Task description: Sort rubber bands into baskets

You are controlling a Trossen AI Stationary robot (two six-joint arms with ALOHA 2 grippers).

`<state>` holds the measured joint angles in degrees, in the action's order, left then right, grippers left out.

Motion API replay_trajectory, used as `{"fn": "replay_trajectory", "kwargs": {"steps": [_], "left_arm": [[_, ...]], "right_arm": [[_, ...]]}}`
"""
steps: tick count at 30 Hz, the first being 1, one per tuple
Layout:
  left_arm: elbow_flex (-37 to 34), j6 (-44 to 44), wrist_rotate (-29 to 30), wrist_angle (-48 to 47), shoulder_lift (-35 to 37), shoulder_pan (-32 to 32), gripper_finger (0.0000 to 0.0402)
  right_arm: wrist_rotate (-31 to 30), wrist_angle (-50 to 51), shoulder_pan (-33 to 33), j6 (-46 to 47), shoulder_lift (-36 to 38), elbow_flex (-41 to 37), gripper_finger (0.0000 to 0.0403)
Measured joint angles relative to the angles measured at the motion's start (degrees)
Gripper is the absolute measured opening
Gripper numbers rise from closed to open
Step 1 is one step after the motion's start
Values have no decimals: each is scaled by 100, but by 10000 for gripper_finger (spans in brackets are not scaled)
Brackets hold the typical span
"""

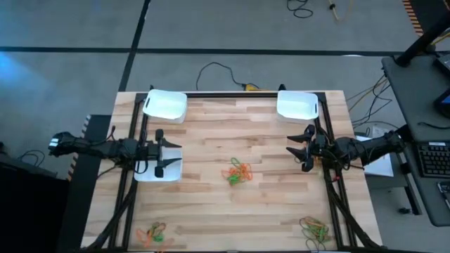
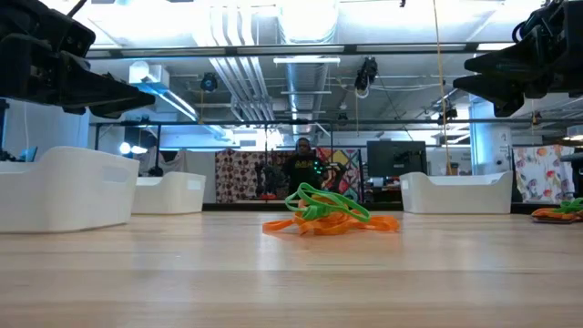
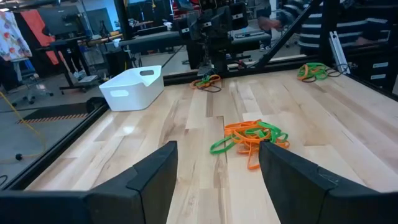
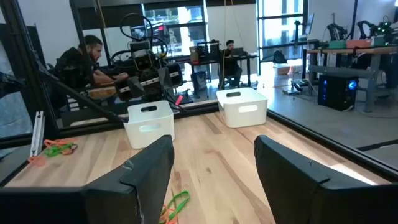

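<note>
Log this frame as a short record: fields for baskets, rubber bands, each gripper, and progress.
baskets: three white ones; far left, far right, one under the left gripper
rubber bands: centre pile, near-left pile, near-right pile, one under the right gripper
left gripper: open, empty, over the left edge basket
right gripper: open, empty, at the right edge
progress: no bands visible in any basket

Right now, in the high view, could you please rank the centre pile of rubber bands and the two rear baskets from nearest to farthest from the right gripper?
From the right gripper:
1. Rear right basket, just behind it.
2. Centre pile of rubber bands, mid-table.
3. Rear left basket, across the table.
</note>
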<state>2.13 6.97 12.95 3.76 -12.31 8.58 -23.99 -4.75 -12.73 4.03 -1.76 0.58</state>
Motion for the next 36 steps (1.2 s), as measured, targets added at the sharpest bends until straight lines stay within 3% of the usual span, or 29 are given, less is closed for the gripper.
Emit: {"fn": "replay_trajectory", "kwargs": {"steps": [32,36], "left_arm": [[0,0,0,0,2,0,210],[-1,1,0,1,2,0,210]], "right_arm": [[0,-46,0,9,1,2,217],[-19,-477,0,809,-56,2,217]]}}
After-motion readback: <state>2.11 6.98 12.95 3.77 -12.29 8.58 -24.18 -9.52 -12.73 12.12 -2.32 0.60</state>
